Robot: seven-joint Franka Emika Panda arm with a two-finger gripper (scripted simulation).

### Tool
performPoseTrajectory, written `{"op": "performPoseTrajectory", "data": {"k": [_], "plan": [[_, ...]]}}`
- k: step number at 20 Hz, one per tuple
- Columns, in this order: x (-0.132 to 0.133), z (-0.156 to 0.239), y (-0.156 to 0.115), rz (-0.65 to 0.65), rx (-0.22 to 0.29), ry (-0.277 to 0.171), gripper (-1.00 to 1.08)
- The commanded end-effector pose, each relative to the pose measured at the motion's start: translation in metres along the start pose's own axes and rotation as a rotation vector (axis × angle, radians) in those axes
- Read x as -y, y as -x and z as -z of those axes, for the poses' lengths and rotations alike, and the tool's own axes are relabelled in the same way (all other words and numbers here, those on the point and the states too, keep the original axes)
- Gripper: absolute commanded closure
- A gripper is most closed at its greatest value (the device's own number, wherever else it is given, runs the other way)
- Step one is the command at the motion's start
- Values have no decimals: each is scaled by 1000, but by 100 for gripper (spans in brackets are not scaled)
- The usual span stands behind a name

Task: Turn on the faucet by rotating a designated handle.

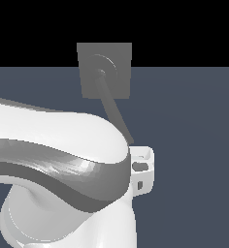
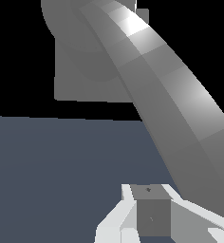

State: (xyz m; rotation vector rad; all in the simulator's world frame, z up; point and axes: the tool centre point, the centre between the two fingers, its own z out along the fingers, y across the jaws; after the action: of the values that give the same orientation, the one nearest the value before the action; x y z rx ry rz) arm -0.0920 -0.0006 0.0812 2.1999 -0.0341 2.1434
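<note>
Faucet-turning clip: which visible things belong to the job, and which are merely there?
Job:
- matte grey faucet with square backplate
- long curved grey bar handle
- white claw

Merely there:
- dark blue-grey floor
- nothing else loose

Flat, even render; sharp throughout; glare patch on handle (image 2: 133,23).

Floor (image 1: 194,97): flat, plain slate blue, unmarked. Backdrop (image 1: 184,29): solid black above a straight horizon. Light: even, no distinct shadows.
</note>
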Motion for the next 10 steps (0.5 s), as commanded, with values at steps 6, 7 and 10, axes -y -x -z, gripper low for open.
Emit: {"op": "performPoseTrajectory", "data": {"k": [6,7,10], "plan": [[-22,0,-2,-1,5,18,108],[-25,0,-5,-1,4,18,108],[-34,0,-14,-1,2,19,108]]}}
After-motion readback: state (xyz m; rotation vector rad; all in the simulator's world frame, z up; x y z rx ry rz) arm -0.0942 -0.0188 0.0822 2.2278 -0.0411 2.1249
